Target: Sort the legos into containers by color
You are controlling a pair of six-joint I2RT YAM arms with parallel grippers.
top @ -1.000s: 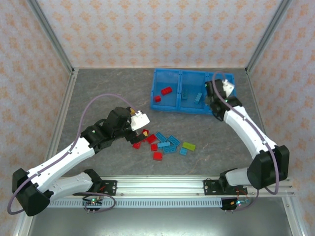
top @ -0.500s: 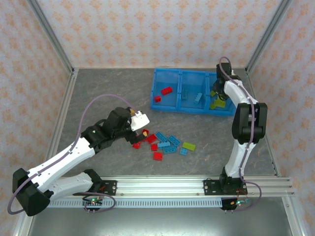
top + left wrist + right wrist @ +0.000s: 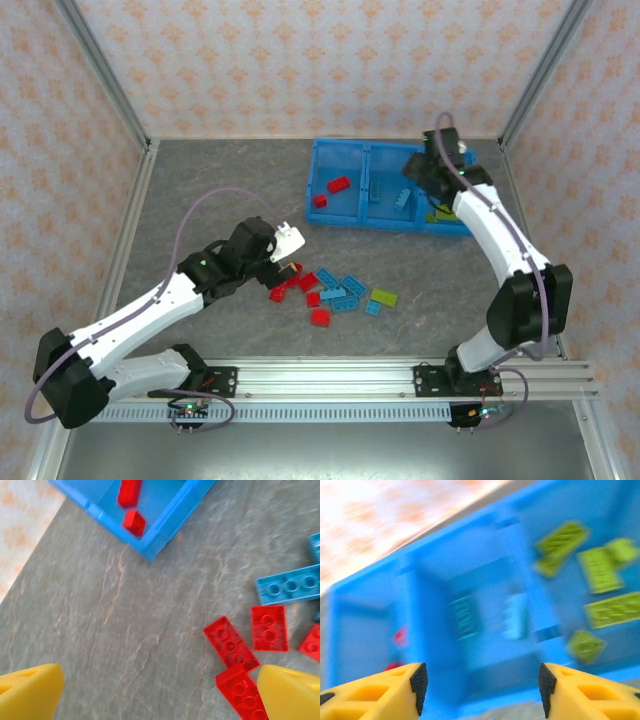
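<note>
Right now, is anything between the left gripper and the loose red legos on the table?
Nothing visible. The left gripper hangs open over the table, and the nearest red lego lies uncovered right beside one yellow fingertip, with no other brick or tray wall in the gap.

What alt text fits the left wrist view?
Open left gripper over a grey table, loose red bricks lying by one fingertip. A blue brick lies past them; the tray corner at top holds two red pieces.

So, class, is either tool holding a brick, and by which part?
Neither holds anything. The left tool stands open above the red bricks; the right tool is open and empty over the blue tray.
</note>
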